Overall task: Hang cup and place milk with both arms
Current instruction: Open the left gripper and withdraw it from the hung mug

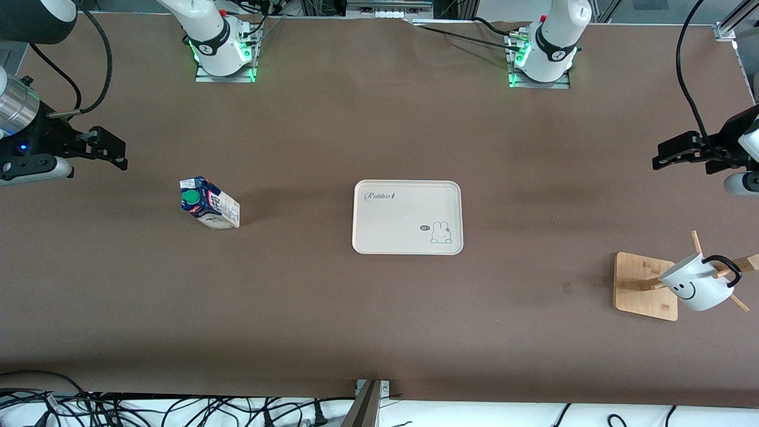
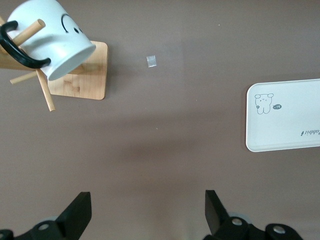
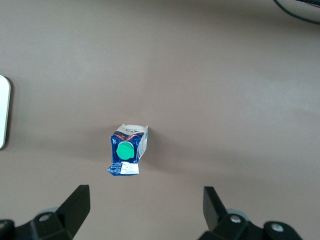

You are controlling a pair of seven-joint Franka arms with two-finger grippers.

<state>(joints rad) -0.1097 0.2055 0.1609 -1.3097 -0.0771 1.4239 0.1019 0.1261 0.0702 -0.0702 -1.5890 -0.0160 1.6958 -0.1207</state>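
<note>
Cup (image 1: pixel 698 289) already hung on rack (image 1: pixel 645 286), milk (image 1: pixel 210 203) stood untouched, both grippers, left (image 1: pixel 682 152) and right (image 1: pixel 107 147), hovered spread empty; next, right must grasp milk for tray (image 1: pixel 407 217).

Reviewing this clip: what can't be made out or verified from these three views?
- Cup on the wooden rack: its inside shows in no view.
- Milk: print too small to read; the right wrist view shows mostly its top.
- Small pale scrap on the table: too small to identify.
- Left gripper and right gripper, both open: front view edges cut off their arms.
</note>
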